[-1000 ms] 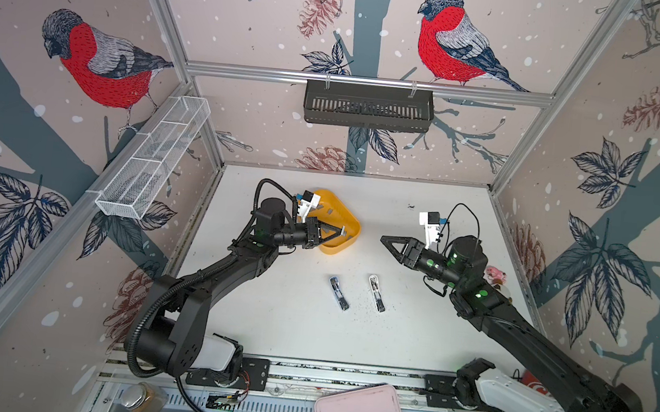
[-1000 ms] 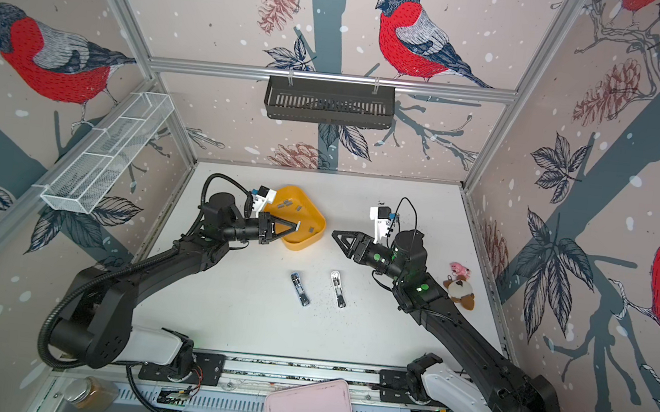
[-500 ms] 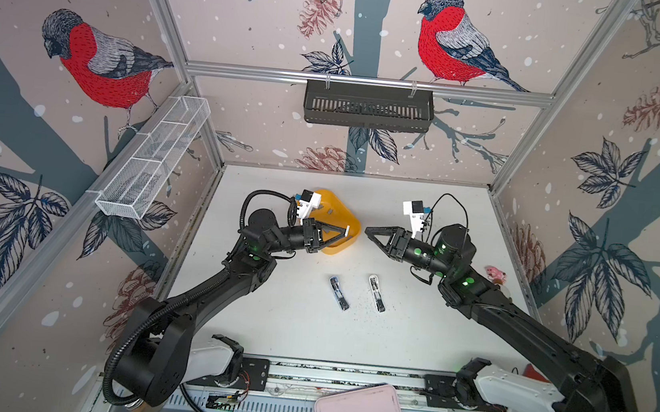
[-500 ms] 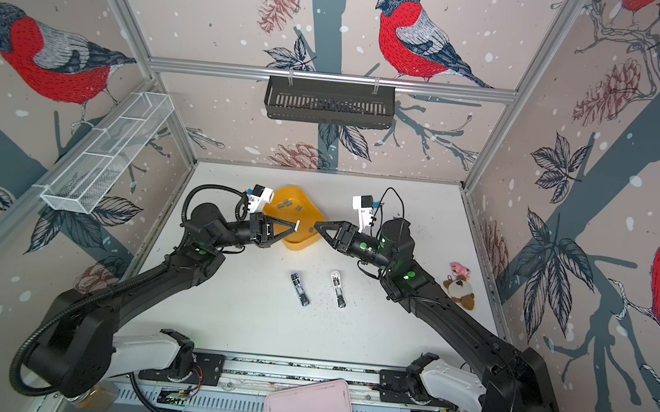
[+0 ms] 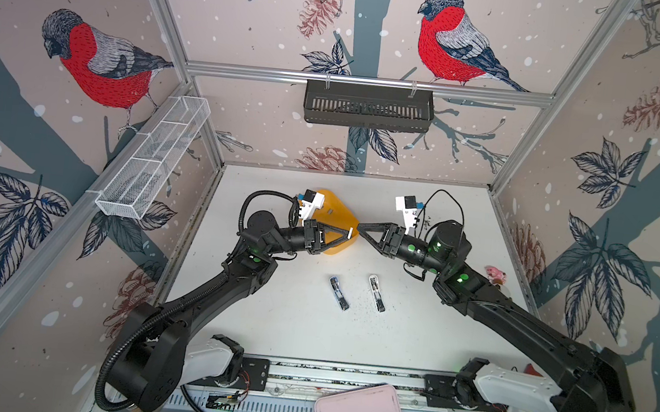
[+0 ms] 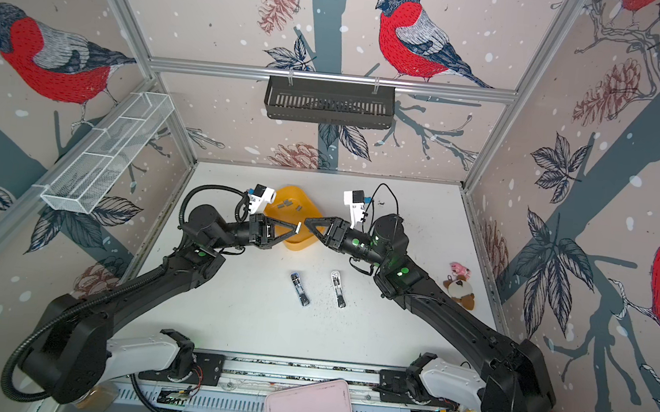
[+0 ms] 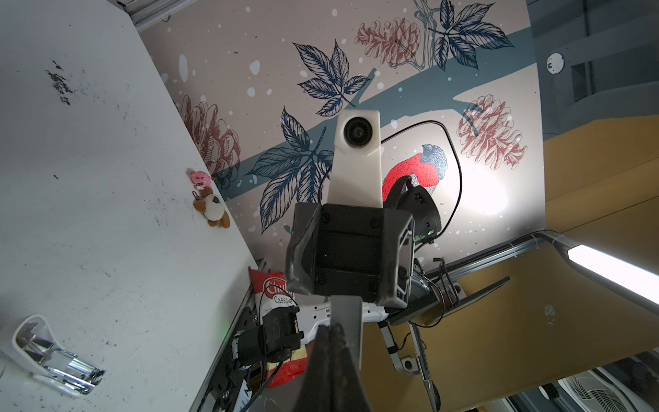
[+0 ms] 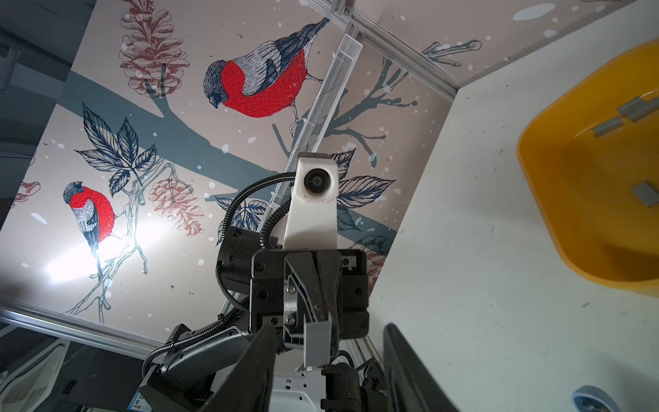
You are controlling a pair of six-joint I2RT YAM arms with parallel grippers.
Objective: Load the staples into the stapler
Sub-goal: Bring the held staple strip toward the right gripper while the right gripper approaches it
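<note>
Your left gripper (image 5: 347,234) is clamped on one staple strip (image 8: 317,344) above the yellow tray (image 6: 295,247); your right gripper (image 5: 360,228), half spread and empty, faces it; the other staples (image 6: 291,204) lie inside that tray

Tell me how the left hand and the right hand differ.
Left hand is shut, pinching a grey staple strip; right hand stands open and grips nothing. Left hand reaches in from the left, right hand from the right. Both point at each other, tips close, at the yellow tray.
</note>
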